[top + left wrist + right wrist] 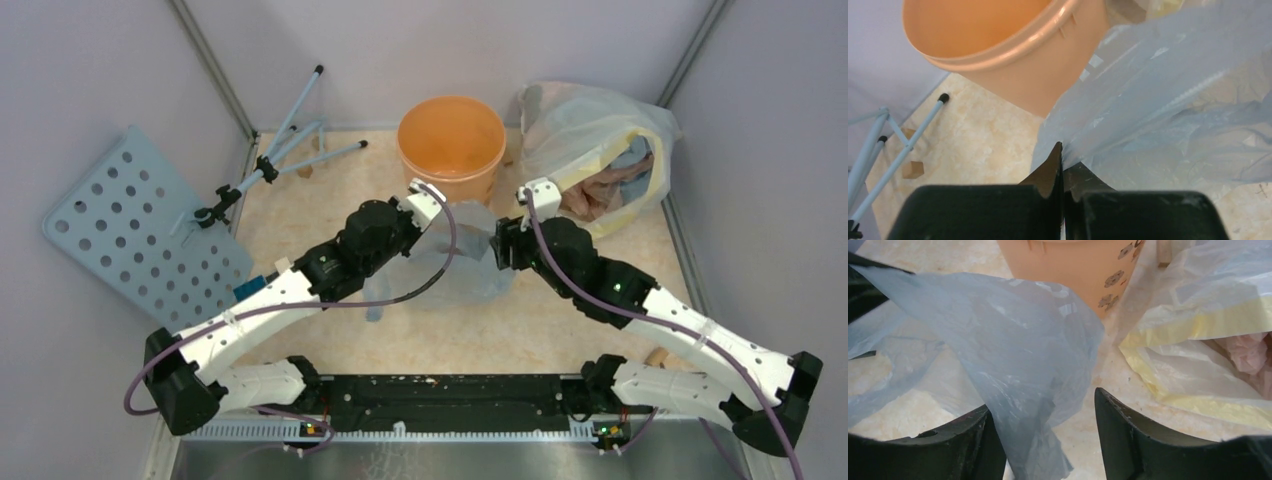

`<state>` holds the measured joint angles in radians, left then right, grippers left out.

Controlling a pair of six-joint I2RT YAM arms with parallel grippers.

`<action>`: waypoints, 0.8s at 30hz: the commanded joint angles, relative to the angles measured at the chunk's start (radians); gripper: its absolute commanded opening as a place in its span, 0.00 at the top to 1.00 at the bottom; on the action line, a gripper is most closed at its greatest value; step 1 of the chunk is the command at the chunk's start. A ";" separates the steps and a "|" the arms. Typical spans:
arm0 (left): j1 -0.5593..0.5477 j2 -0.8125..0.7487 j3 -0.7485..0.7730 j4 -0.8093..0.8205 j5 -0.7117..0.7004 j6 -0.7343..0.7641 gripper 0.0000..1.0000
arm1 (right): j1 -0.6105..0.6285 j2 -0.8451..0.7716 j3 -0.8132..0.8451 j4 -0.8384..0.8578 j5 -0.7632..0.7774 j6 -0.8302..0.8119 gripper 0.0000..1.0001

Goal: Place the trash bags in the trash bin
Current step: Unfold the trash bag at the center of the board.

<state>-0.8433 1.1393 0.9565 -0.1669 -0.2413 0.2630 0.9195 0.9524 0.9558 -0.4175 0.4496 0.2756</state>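
Note:
A grey-bluish translucent trash bag (455, 265) hangs from my left gripper over the table between my two arms, just in front of the orange trash bin (451, 140). My left gripper (1062, 160) is shut, pinching an edge of the trash bag (1158, 100) at its fingertips, close under the trash bin (1018, 65). My right gripper (1042, 400) stands open; a fold of the trash bag (1013, 340) hangs between its fingers, against the left one. The trash bin (1073, 265) rises right behind. From above, the left gripper (445, 215) and the right gripper (505, 240) face each other across the bag.
A big clear bag with yellow edges (600, 150), stuffed with crumpled plastic bags, stands to the right of the bin. A light blue tripod (290, 150) lies at the back left. A perforated blue panel (140, 235) leans on the left wall. A small wooden block (913, 169) rests near the tripod.

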 commanded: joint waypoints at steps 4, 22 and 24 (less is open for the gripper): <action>-0.002 -0.004 0.192 -0.131 0.096 -0.120 1.00 | 0.001 -0.212 -0.065 0.077 -0.142 -0.145 0.38; -0.001 0.087 0.302 -0.289 0.138 -0.241 1.00 | 0.042 -0.301 -0.062 0.201 -0.670 -0.270 0.50; 0.000 0.079 0.298 -0.288 0.141 -0.248 0.99 | 0.048 -0.255 -0.060 0.225 -0.750 -0.270 0.62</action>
<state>-0.8433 1.2411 1.2118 -0.4545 -0.1047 0.0490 0.9535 0.6205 0.8536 -0.2565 -0.0990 0.0219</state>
